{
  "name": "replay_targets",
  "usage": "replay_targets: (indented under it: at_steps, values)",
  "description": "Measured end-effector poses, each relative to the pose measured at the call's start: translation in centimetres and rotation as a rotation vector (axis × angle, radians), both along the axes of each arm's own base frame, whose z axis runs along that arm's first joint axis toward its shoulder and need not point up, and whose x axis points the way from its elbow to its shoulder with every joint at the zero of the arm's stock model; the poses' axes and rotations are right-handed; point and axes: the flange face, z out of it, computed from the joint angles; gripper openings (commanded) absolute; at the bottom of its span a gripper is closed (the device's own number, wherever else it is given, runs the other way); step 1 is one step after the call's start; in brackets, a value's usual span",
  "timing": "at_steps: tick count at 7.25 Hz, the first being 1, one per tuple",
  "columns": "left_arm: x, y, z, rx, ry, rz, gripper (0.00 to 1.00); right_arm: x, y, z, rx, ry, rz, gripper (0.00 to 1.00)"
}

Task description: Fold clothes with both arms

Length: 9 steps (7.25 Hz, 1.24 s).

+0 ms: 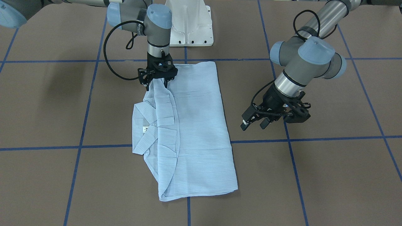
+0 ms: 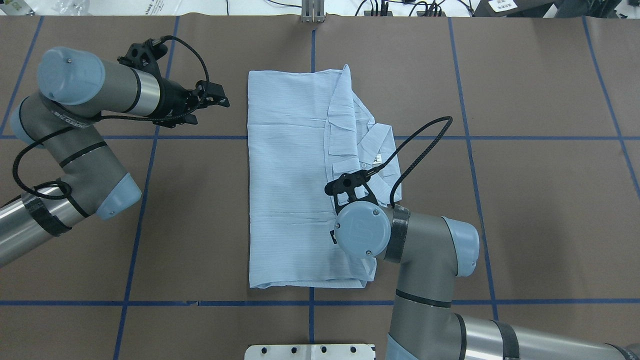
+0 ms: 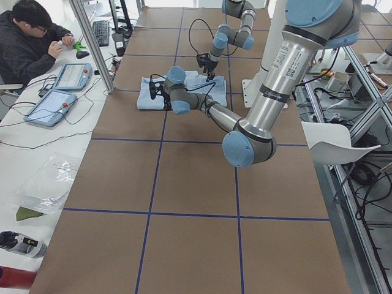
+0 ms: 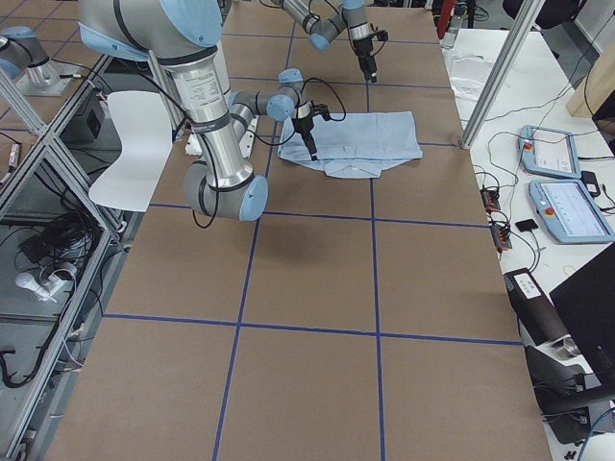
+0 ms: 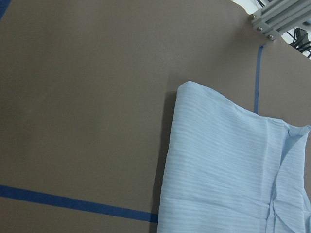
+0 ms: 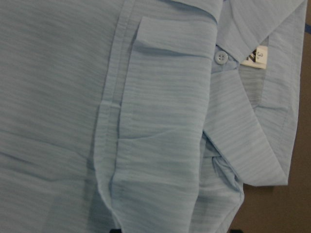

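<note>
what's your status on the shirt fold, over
Right gripper closing at edge of shirt, cloth not yet gripped. Left gripper open, clear of the cloth. Fold narrow, collar showing. Nothing blocking.

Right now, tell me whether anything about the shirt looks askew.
Yes. The collar pokes out past the long edge of the folded shirt on the robot's right side, and the flap folded over beside it has a curved, uneven border, so the bundle is not a clean rectangle.

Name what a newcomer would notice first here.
A pale blue shirt, folded into a long rectangle with the collar showing, lies centred on the table. The right gripper points straight down onto its end nearest the robot, while the left gripper hovers beside it, jaws open.
</note>
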Motion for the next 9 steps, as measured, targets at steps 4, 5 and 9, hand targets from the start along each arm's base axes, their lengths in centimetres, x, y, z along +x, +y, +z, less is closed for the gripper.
replay_targets:
  at_steps: [4, 5, 9]
  values:
    - [0.1, -0.1, 0.3, -0.004, -0.005, -0.001, 1.0, -0.4, 0.9, -1.1, 0.024, -0.084, -0.015, 0.02]
    - [0.1, -0.1, 0.3, -0.004, -0.005, -0.001, 1.0, -0.7, 1.3, -1.1, 0.027, -0.096, -0.02, 0.0]
    - [0.2, -0.2, 0.3, -0.006, -0.006, -0.001, 1.0, 0.4, 1.2, -1.1, 0.033, -0.111, -0.013, 0.0]
